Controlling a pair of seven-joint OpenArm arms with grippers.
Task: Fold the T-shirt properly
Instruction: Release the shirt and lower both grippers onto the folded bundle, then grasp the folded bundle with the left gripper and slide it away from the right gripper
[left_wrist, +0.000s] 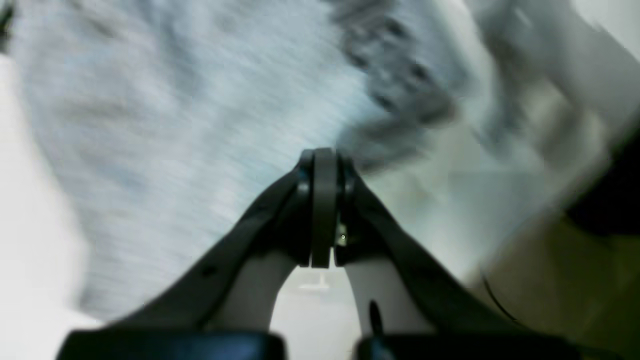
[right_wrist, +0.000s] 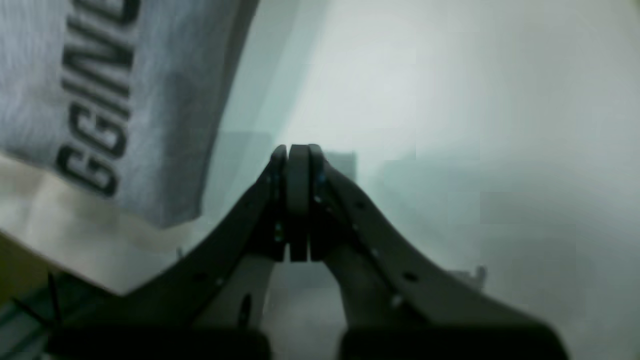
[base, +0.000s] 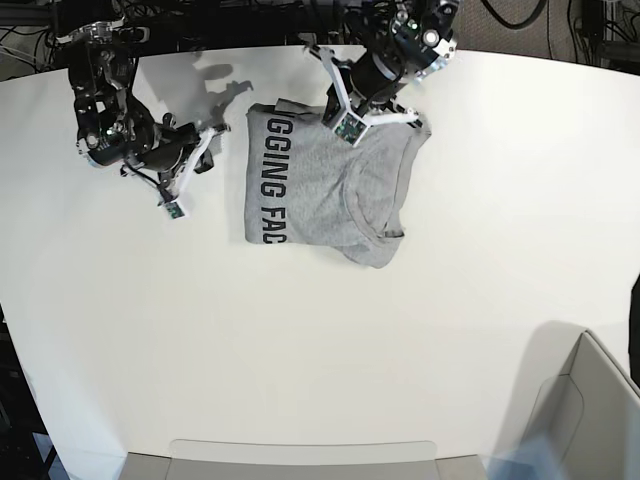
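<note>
The grey T-shirt (base: 320, 190) lies partly folded at the back middle of the white table (base: 300, 340), with black lettering along its left edge and the collar at its lower right. My left gripper (base: 348, 128) is over the shirt's back edge. In the left wrist view it (left_wrist: 324, 151) is shut, with no cloth showing between the fingers and the blurred T-shirt (left_wrist: 175, 125) beneath. My right gripper (base: 175, 207) hangs over bare table left of the shirt. It (right_wrist: 298, 146) is shut and empty, and the lettered T-shirt (right_wrist: 165, 100) lies apart at its right.
A grey open box (base: 590, 420) stands at the front right corner. A flat grey tray edge (base: 300, 455) runs along the front. Cables and arm mounts (base: 90, 40) crowd the table's back edge.
</note>
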